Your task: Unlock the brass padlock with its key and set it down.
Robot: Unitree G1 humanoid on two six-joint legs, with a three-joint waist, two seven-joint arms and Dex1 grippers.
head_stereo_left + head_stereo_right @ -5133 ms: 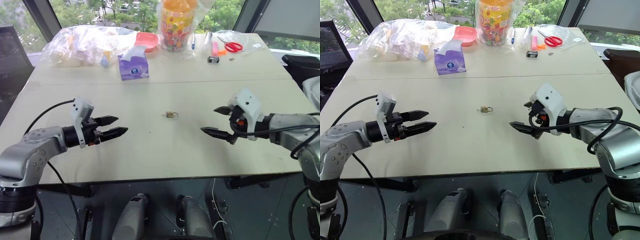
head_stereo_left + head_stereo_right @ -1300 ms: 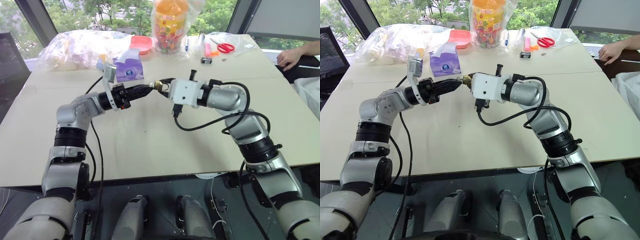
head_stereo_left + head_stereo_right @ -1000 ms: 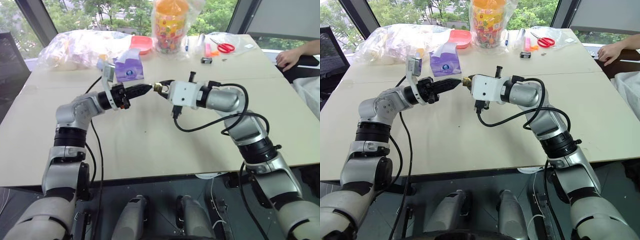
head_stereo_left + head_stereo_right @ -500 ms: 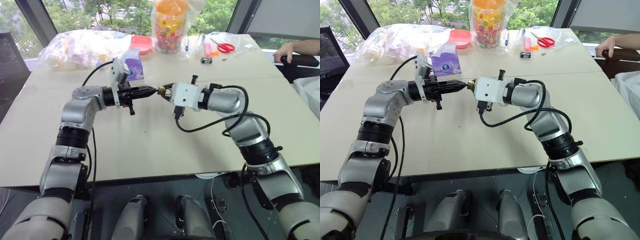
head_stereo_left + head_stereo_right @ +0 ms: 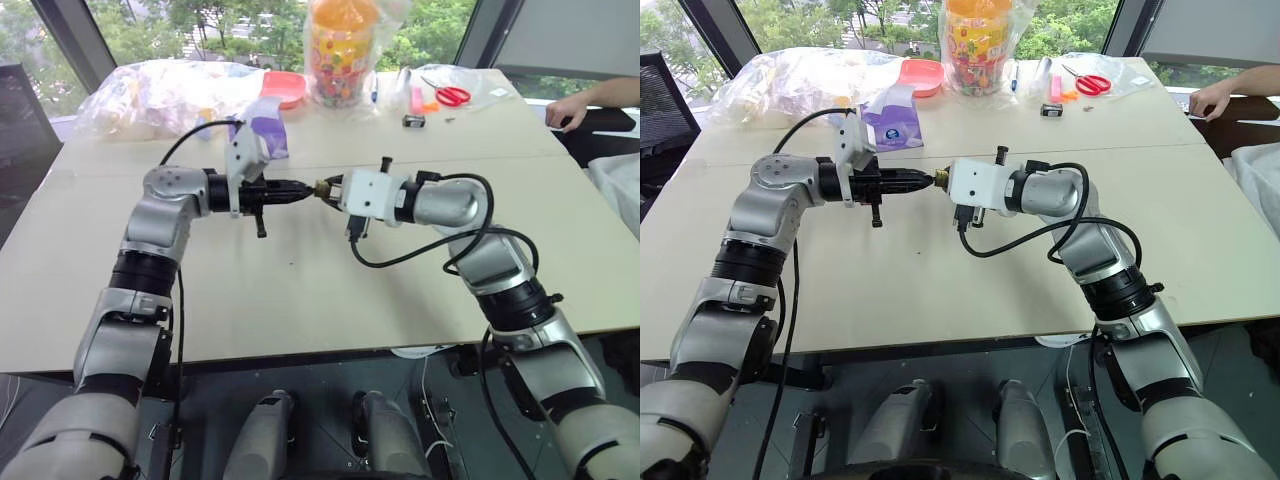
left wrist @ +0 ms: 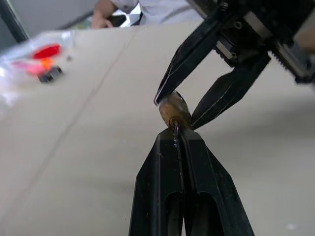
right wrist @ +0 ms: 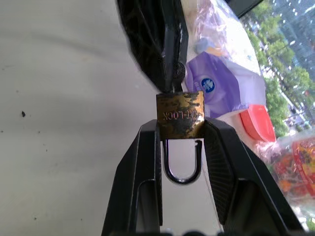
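Observation:
The brass padlock (image 7: pixel 180 116) hangs above the table (image 5: pixel 300 300), with my right gripper (image 5: pixel 943 180) shut on its body and the silvery shackle (image 7: pixel 182 169) pointing back between the fingers. My left gripper (image 5: pixel 925 180) meets it tip to tip from the left. Its fingers (image 6: pixel 162 167) are shut on a thin dark key (image 6: pixel 175 133) whose end goes into the padlock (image 6: pixel 173 109). I cannot tell whether the shackle is released.
At the table's far side are clear plastic bags (image 5: pixel 160 95), a purple tissue pack (image 5: pixel 262 130), a red plate (image 5: pixel 293 85), a bagged sweets jar (image 5: pixel 340 45), red scissors (image 5: pixel 452 95) and a small black object (image 5: pixel 414 120). A person's hand (image 5: pixel 570 108) rests at the far right.
Five seconds ago the padlock lay on the table with both grippers apart. Over the last second my left wrist has rolled with the key in the padlock; both hands have stayed in place.

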